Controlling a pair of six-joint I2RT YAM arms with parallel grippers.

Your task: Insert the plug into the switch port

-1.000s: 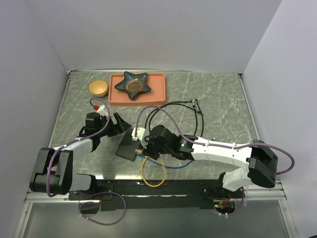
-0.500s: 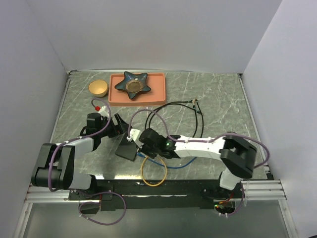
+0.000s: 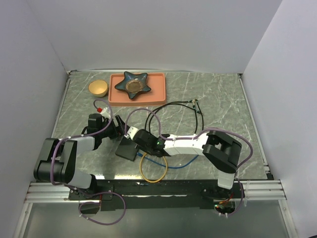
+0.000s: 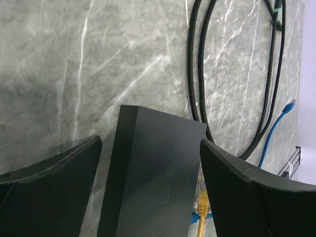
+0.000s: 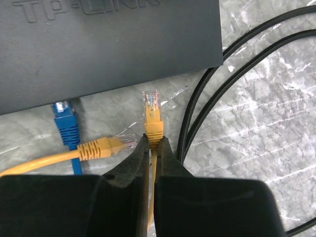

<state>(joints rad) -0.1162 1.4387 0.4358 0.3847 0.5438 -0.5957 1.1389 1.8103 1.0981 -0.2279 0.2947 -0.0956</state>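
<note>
Right wrist: right gripper [image 5: 152, 148] clenched on yellow plug [image 5: 152, 118], switch port [image 5: 98, 44] just beyond.

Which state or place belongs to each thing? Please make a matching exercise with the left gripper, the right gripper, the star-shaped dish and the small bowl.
Things:
1. left gripper
2. right gripper
3. star-shaped dish
4. small bowl

Places or states:
A. on the orange-pink tray
B. shut on a yellow plug
C. on the table, left of the tray
D. open, one finger on each side of the switch port

Pairs: 1-D, 2-B, 3-A, 4-C
</note>
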